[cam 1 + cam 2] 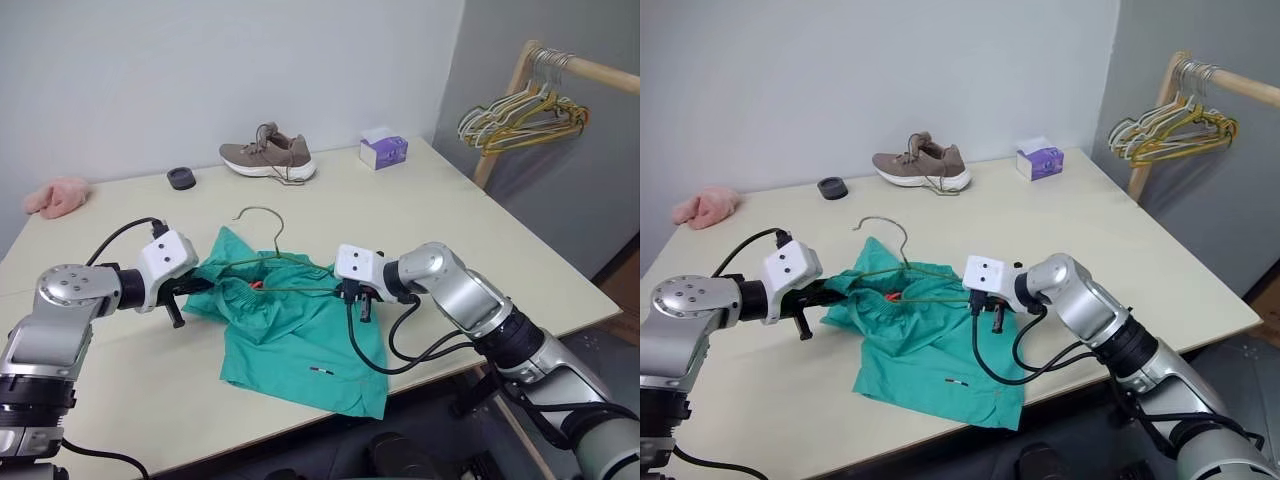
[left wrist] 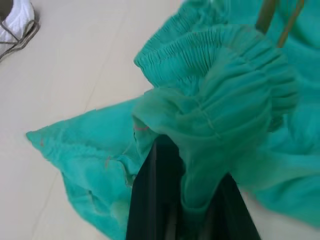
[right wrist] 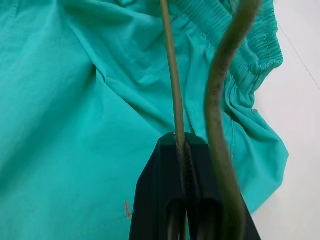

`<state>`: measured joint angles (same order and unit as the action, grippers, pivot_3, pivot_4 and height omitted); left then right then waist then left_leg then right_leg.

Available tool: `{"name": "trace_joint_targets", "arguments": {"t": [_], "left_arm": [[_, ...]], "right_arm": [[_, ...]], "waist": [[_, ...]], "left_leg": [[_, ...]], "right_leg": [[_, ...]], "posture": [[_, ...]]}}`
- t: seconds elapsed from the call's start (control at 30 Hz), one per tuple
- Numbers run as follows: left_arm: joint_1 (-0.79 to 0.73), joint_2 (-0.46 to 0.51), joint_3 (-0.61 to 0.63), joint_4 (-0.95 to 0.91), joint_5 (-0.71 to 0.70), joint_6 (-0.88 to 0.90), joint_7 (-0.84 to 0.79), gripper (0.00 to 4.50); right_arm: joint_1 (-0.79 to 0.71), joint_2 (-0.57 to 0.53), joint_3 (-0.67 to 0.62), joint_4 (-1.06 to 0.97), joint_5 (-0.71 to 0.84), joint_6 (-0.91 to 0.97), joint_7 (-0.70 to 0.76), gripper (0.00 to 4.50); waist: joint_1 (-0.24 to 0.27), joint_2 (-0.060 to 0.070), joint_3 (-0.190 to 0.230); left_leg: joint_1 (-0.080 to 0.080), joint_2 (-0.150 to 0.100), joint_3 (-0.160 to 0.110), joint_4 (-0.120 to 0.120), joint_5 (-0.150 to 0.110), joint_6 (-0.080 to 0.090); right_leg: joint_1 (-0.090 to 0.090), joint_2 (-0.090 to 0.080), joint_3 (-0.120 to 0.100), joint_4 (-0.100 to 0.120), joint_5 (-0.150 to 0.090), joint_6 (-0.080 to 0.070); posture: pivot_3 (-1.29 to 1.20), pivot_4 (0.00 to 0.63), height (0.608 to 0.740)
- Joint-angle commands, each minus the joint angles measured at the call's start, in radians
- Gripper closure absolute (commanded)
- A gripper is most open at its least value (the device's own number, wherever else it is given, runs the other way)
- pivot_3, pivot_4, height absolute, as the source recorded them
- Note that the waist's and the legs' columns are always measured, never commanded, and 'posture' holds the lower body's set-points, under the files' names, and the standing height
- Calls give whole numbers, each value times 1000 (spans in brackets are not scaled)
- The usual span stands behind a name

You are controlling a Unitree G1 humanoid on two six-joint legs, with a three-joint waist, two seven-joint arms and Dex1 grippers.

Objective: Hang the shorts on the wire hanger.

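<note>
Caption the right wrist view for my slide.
Right gripper shut on the wire hanger, pinching one wire above the teal shorts.

Looks like a bare test room set up as a laundry corner, not a real home. There's a plain beige table (image 1: 450, 215) against blank grey walls (image 1: 200, 60), a wooden clothes rail (image 1: 590, 70) with a bunch of hangers (image 1: 525, 118), plus a stray shoe (image 1: 268, 155) and tissue box (image 1: 383, 150).

You won't find any text, brand or number you can read here. The shorts (image 1: 290, 335) carry a small white mark near the hem, and the purple box (image 1: 384, 151) at the far right of the desk (image 1: 520, 260) has print too small to read.
</note>
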<state>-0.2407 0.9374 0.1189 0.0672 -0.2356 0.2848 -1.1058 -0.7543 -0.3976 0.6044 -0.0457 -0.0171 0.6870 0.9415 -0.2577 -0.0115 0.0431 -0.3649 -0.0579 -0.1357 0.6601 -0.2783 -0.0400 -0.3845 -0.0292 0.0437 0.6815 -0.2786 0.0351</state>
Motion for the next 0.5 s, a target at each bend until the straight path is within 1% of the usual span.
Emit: {"name": "trace_joint_targets", "arguments": {"t": [0.03, 0.1, 0.27, 0.37, 0.5], "left_arm": [[14, -2, 79, -49, -99, 54, -23, 3243], [36, 10, 109, -53, -137, 93, -38, 2539], [68, 65, 173, 8, -144, 87, -68, 1039], [58, 116, 208, 96, -137, 72, -90, 1039], [54, 163, 226, 177, -138, 52, -122, 1039]], "right_arm": [[-3, 25, -47, -34, 2, -10, -34, 4500], [0, 33, -50, -34, 1, -10, -43, 4500], [3, 47, -54, -26, 4, -14, -54, 4500], [-4, 62, -63, -2, 4, -30, -68, 4500], [-8, 69, -71, 18, -5, -50, -80, 4500]], "waist": [[-2, 0, 0], [-3, 0, 0], [-1, 0, 0], [1, 0, 0], [4, 0, 0]], "left_leg": [[0, 0, 0, 0, 0, 0], [0, 0, 0, 0, 0, 0], [0, 0, 0, 0, 0, 0], [0, 0, 0, 0, 0, 0], [0, -1, 0, 0, 0, 0]], "right_leg": [[0, 0, 0, 0, 0, 0], [0, 0, 0, 0, 0, 0], [-1, 0, 0, 0, 0, 0], [-3, 0, 0, 0, 0, 0], [-4, 0, 0, -1, 0, 0]], "posture": [[-270, 0, 740], [-268, 0, 740], [-256, 0, 740], [-252, 0, 740], [-248, 0, 740]]}}
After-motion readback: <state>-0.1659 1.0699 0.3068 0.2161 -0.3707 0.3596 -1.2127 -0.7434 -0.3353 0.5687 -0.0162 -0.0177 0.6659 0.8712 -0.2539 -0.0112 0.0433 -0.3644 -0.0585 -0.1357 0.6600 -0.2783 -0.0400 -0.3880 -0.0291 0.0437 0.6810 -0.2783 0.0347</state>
